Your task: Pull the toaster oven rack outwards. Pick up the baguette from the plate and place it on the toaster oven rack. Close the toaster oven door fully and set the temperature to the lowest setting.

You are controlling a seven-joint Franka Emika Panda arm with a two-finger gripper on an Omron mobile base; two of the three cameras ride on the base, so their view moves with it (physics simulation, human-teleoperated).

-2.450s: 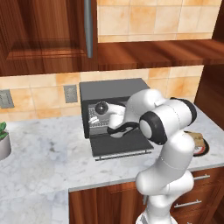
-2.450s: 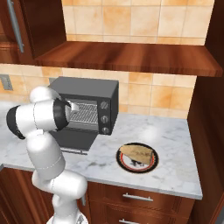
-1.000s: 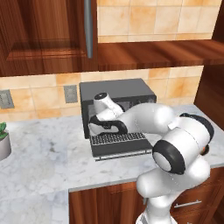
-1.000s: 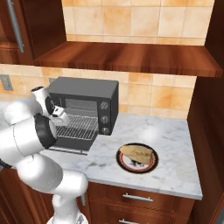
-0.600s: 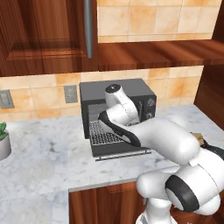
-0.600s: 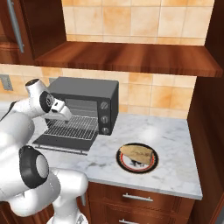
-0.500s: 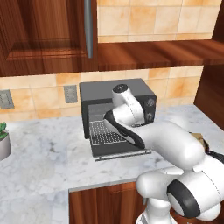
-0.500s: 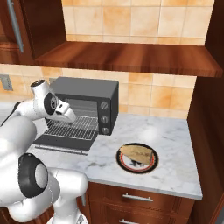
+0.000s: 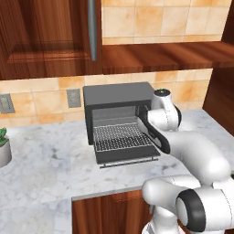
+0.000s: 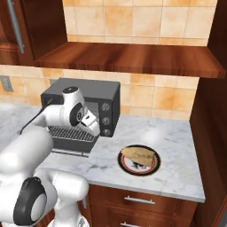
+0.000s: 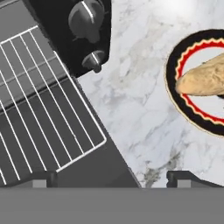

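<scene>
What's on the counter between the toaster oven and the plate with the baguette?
Nothing: in the right base view, bare marble counter separates the toaster oven from the plate.

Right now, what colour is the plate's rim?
The plate has a black rim with a red scalloped ring, clearest in the hand view.

The rack [image 9: 122, 136] sticks out of the toaster oven [image 9: 119, 104] over its lowered door [image 9: 128, 155].

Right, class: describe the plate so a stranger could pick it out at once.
Start at the toaster oven on the marble counter. Just right of it lies the plate, round and flat. Its dark rim with a red zigzag ring and the baguette on it set it apart.
</scene>
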